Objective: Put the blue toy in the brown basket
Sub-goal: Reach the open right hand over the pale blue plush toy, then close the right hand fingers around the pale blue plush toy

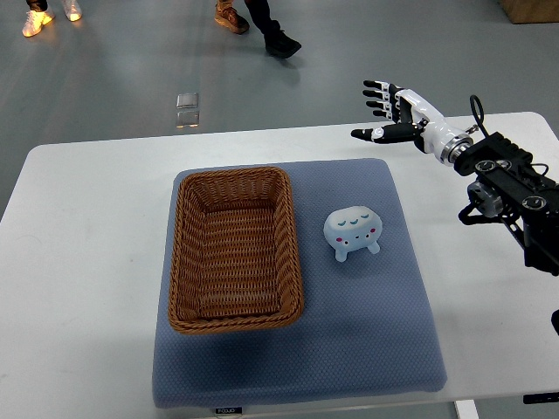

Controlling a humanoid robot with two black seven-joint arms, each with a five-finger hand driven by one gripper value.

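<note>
Grey floor frames a white table (87, 262) whose blue mat (384, 332) holds the blue toy (352, 230) just right of the empty brown basket (236, 250), while the right hand (395, 112), fingers spread and empty, hovers up-right of the toy, well apart.

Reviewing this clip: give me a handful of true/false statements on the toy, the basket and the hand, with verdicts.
1. The blue toy lies inside the brown basket. False: it sits on the blue mat, to the right of the basket.
2. The right hand has its fingers spread and holds nothing. True.
3. The basket holds nothing. True.
4. The right hand is touching the toy. False: it is up near the table's far edge, well apart from the toy.
5. The basket stands on the mat. True.
6. The left hand shows beside the basket. False: no left arm is in view.
</note>
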